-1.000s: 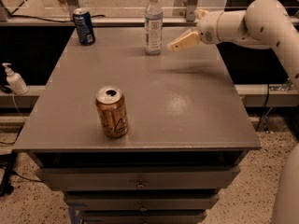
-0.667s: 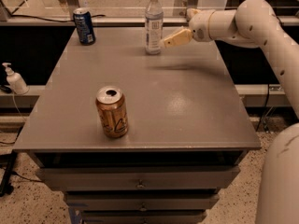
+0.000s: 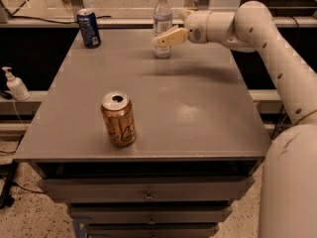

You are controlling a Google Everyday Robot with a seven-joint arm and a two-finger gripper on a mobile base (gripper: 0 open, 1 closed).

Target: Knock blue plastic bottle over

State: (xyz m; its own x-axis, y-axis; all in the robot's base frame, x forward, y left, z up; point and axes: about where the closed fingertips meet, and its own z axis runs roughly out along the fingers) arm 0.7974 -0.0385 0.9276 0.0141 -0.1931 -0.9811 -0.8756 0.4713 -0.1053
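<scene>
Well off the table's left edge, at 9 o'clock, a small white pump bottle (image 3: 15,85) stands on a lower ledge. On the grey table (image 3: 208,108) itself, a dark blue soda can (image 3: 89,28) stands upright near the far left corner, at about 11 o'clock. Nearer the front, at about 7 o'clock, a gold can (image 3: 119,119) stands upright with its open top showing, well apart from everything else.

At 12 o'clock, close to the far edge, the clear water bottle (image 3: 162,15) stands upright, white cap on top and white label around its middle. The gripper (image 3: 158,40) comes in from 2 o'clock, held low over the tabletop. Its pale yellow tip lies across the bottle's lower half, over the lower part of the label. Tip and bottle look to be touching. Whether the gripper is spread or pressed together cannot be told from this side.

To the right, the white arm (image 3: 257,29) runs from the gripper's wrist out past the table's right edge at 3 o'clock and bends down toward the robot's white body (image 3: 290,182) at the lower right. Under the tabletop, grey drawers (image 3: 148,196) face front.
</scene>
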